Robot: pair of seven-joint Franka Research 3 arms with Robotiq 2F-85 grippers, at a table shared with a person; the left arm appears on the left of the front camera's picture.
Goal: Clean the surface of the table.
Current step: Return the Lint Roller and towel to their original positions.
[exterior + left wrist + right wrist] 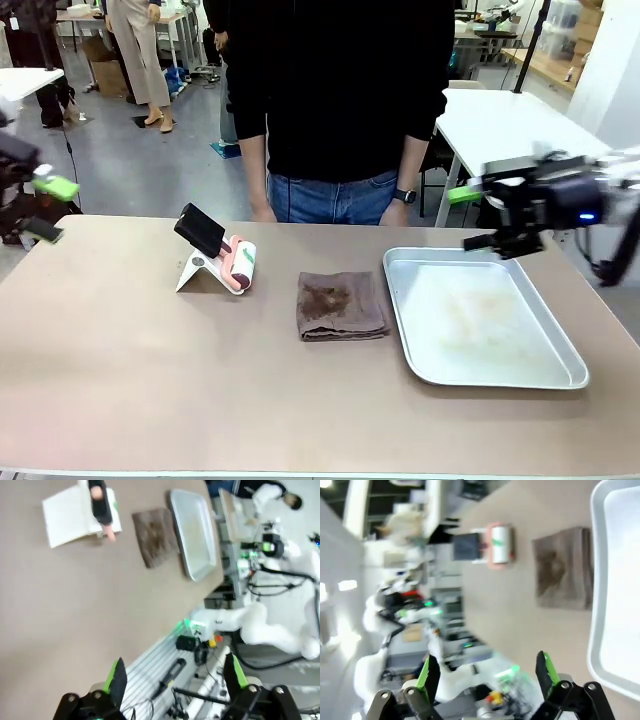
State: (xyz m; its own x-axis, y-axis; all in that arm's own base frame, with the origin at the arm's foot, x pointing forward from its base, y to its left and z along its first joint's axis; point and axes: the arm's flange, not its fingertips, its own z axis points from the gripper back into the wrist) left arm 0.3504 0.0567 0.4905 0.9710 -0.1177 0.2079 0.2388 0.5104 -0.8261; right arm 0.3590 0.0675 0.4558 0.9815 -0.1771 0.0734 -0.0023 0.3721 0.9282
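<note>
The tan-brown table [150, 370] carries a folded brown cloth [342, 305] at its middle, with darker specks on top. Left of the cloth, a lint roller [236, 264] with a black handle leans on a white stand. My left gripper [47, 208] hovers open off the table's left end, holding nothing. Above the tray's far right corner, my right gripper [470, 217] is open and empty. In the left wrist view the open left gripper [175, 677] looks down at the table [60, 605], the cloth [156, 536] and the roller [102, 507]. Beyond the open right gripper [487, 675] lie the cloth [565, 567] and the roller [497, 545].
A shiny silver tray [480, 318] with faint smears lies right of the cloth, also seen as the tray [195, 532] and the tray [615, 590]. A person [335, 100] in a black top stands at the far edge, hands down. A white table [510, 125] stands behind on the right.
</note>
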